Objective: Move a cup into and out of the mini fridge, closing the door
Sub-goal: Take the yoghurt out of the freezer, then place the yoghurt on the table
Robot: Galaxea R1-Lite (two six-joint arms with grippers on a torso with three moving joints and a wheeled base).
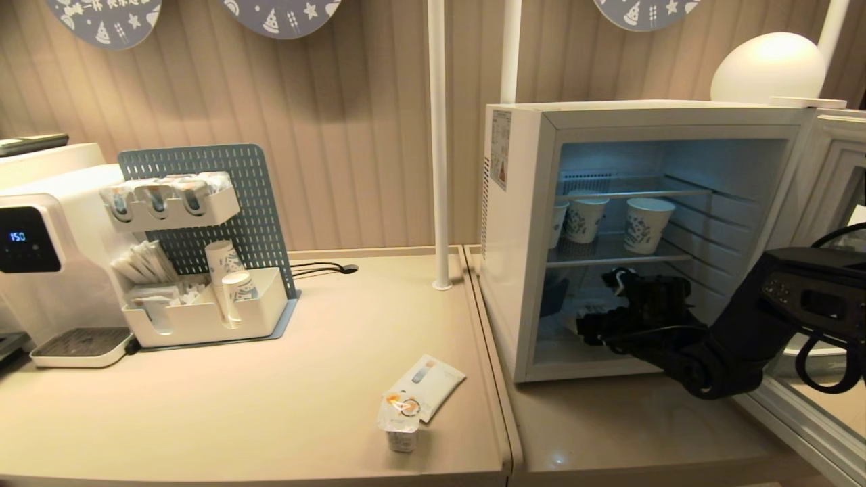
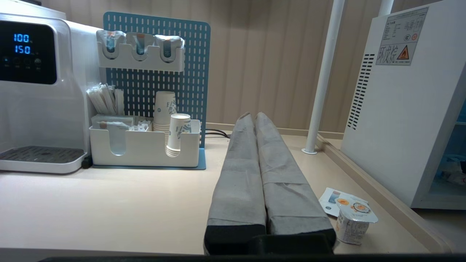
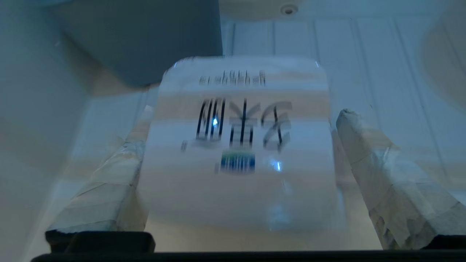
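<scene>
A white drinks machine (image 1: 47,257) stands at the far left of the tabletop (image 1: 270,406), beside a blue pegboard rack (image 1: 203,243) with stacked paper cups (image 1: 230,284). Nearer the middle, a sealed cup (image 1: 401,419) stands upright against a flat sachet (image 1: 429,382). The left gripper (image 2: 255,120) hovers low over the tabletop with its fingers pressed together, holding nothing. To the right, the mini fridge (image 1: 517,237) is lit inside, its door (image 1: 835,182) swung wide to the right. Paper cups (image 1: 648,224) sit on its wire shelf. The right gripper (image 3: 236,153) reaches into the bottom compartment, fingers spread either side of a white cup (image 3: 240,145) resting on the fridge floor.
</scene>
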